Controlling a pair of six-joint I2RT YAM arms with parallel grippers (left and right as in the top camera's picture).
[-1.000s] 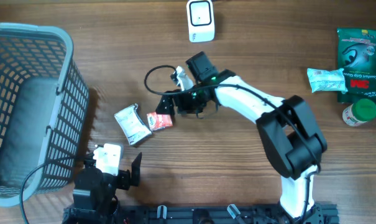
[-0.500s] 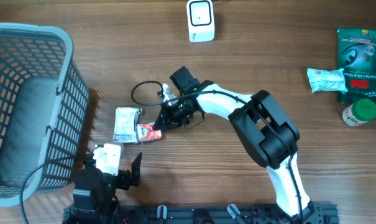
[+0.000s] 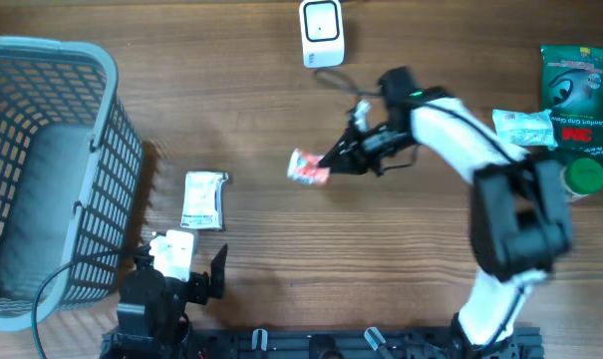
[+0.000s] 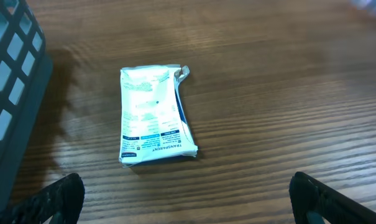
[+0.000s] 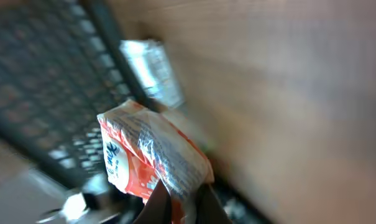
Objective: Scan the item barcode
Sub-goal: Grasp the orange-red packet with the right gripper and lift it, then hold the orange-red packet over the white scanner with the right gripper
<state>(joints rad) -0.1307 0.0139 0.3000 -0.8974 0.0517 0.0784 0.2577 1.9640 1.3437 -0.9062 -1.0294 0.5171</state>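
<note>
**Desk:** What has the right claw [image 3: 332, 165] got?

**Me:** I have it clamped on the red packet [image 3: 307, 168]. On its wrist camera the two dark fingertips [image 5: 153, 205] pinch the packet's lower edge, and the packet stands up from them, crinkled, red and white. That view is blurred, so I can't read any print or find a barcode.

**Desk:** Is it off the table?

**Me:** The packet sticks out past the claw's tips, on the basket side. From above I can't tell whether it clears the table [image 3: 281, 279].

**Desk:** And the scanner?

**Me:** The scanner [image 3: 322, 33] sits beyond the claw, at the far edge of the table. It is well apart from the packet.

**Desk:** Left claw?

**Me:** On the left claw [image 4: 188, 202] I see the jaws wide apart, holding nothing. One fingertip shows in each lower corner of its camera. The white sachet [image 4: 153, 115] lies flat on the table just ahead of that claw, with the basket [image 4: 13, 81] to its left.

**Desk:** Anything behind the right claw?

**Me:** Off to its right, past the arm, a green pouch [image 3: 575, 90], a white pack [image 3: 523, 127] and a green-capped bottle [image 3: 578, 179] lie close together, well apart from the tips.
</note>
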